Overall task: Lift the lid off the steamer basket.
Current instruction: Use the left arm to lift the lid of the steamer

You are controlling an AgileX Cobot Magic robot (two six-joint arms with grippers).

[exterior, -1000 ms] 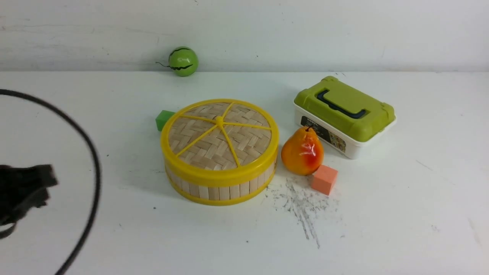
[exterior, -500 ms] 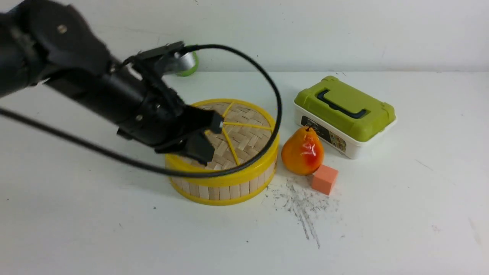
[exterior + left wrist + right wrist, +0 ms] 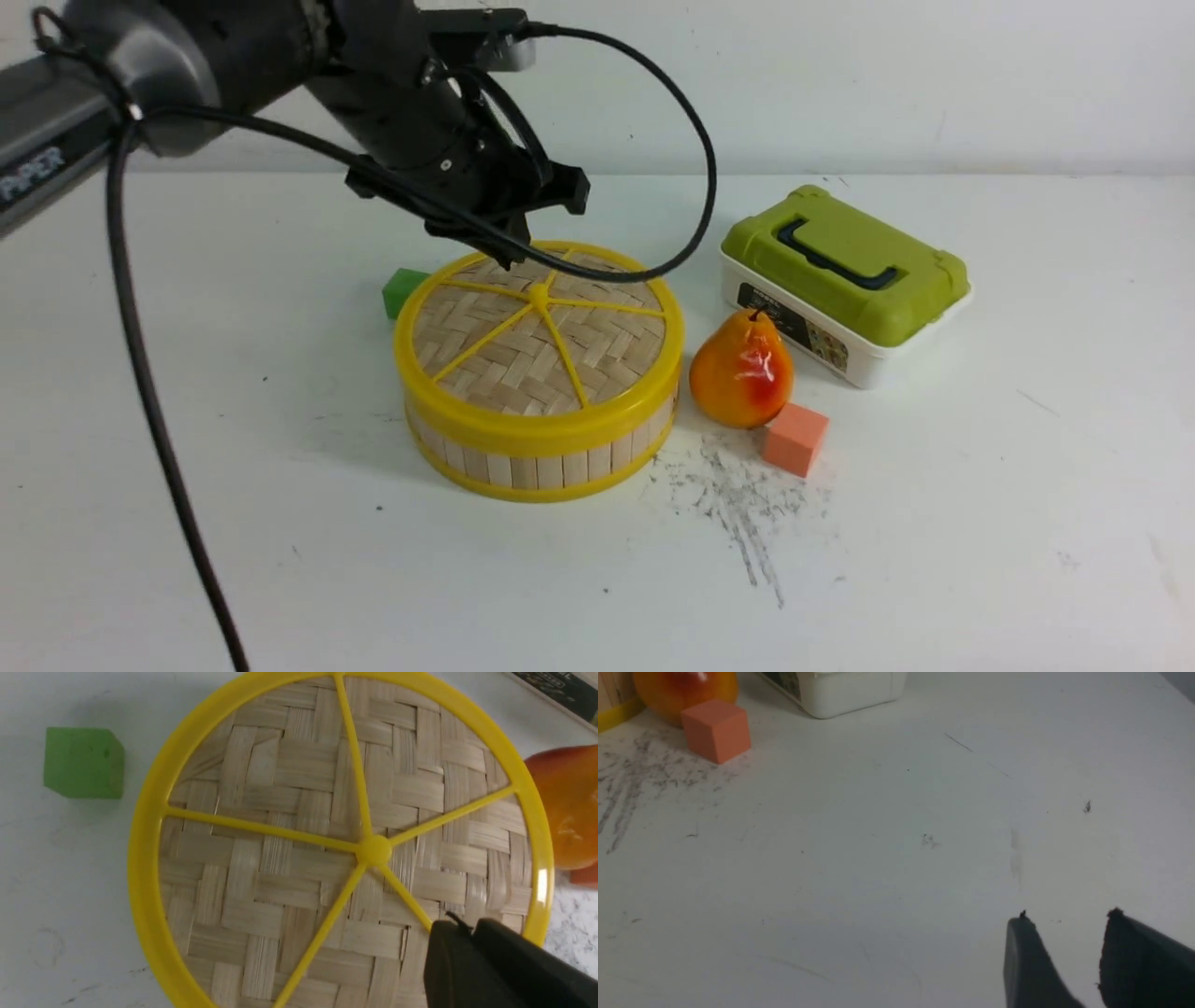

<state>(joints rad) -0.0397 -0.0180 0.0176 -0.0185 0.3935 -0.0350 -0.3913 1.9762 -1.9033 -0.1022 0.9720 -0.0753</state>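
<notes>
The lid (image 3: 537,322), a woven bamboo disc with yellow rim, spokes and centre knob (image 3: 537,296), sits flat on the steamer basket (image 3: 541,467) in the middle of the table. My left gripper (image 3: 523,224) hangs above the lid's middle, apart from it. In the left wrist view the lid (image 3: 289,858) fills the picture, and the gripper (image 3: 467,926) shows its two black fingers pressed together, holding nothing, off to one side of the knob (image 3: 373,849). My right gripper (image 3: 1069,919) is open over bare table, empty.
A green cube (image 3: 401,291) lies against the basket's far left side. An orange pear (image 3: 740,371) and an orange cube (image 3: 794,439) sit at its right. A white box with an olive-green lid (image 3: 845,280) stands behind them. The arm's black cable (image 3: 695,187) loops over the lid's far edge.
The left arm swung in from the left edge, passed low across the lid, and now sits higher and farther back over the lid's middle. Lid and basket have not moved.
</notes>
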